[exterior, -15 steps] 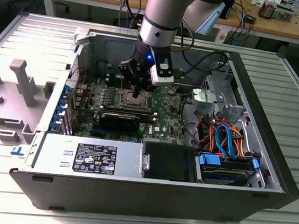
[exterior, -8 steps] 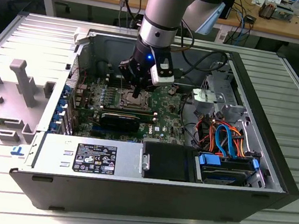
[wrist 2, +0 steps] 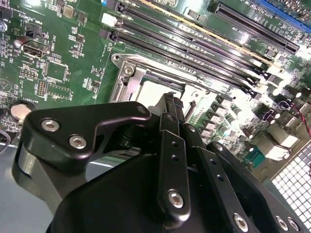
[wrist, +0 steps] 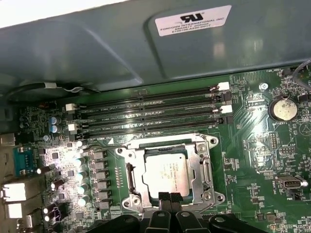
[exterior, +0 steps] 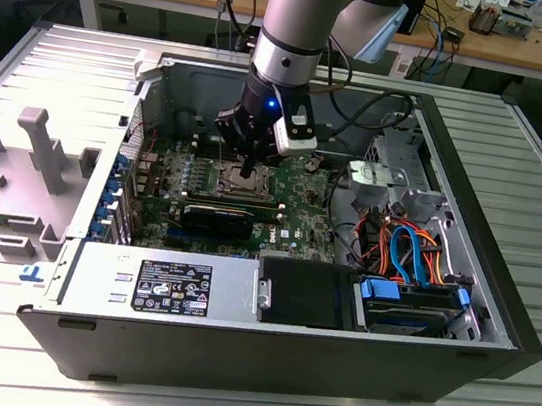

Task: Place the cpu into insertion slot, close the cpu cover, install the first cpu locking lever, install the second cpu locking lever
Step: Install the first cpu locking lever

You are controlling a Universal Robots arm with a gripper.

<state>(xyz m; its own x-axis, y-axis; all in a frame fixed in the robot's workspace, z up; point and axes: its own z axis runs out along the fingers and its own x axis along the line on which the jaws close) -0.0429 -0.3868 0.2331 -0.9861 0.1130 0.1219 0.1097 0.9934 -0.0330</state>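
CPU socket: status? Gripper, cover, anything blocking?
Gripper shut, fingers together at the socket's edge. Cpu seated in insertion slot, cpu cover down around it. Nothing lying on top.

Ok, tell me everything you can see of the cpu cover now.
The cpu cover is a thin, shiny silver metal frame, square, with a large window. It lies flat over the insertion slot, framing the cpu, whose grey top shows through. The gripper hangs by one edge, jaws together; whether it touches cannot be told.
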